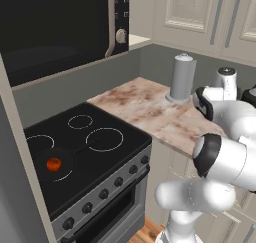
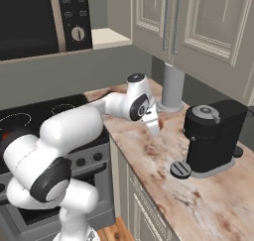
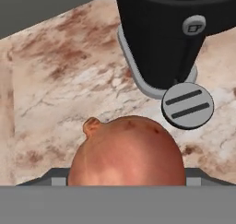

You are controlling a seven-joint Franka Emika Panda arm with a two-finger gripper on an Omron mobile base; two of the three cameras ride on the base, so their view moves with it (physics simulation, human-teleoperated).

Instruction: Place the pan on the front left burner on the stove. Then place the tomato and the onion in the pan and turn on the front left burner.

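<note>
The onion (image 3: 126, 154), a brownish-orange ball with a small stub, sits very close to the hand camera and sits between both fingers. My gripper (image 2: 155, 130) hangs over the marble counter (image 2: 163, 160) to the right of the stove (image 1: 107, 187), jaws set wide and closed on the onion. The hand hides the onion in the right base view. The black pan (image 1: 66, 158) rests on the front left burner (image 1: 63, 177). The small red-orange tomato (image 1: 54, 163) lies inside it.
A black coffee machine (image 2: 213, 136) with a round grey drip disc (image 3: 187, 105) stands on the counter just beyond the gripper. A grey cylinder (image 1: 182, 77) stands by the back wall. A microwave (image 1: 60, 27) hangs above the stove, and wall cabinets (image 2: 198, 22) overhang the counter.
</note>
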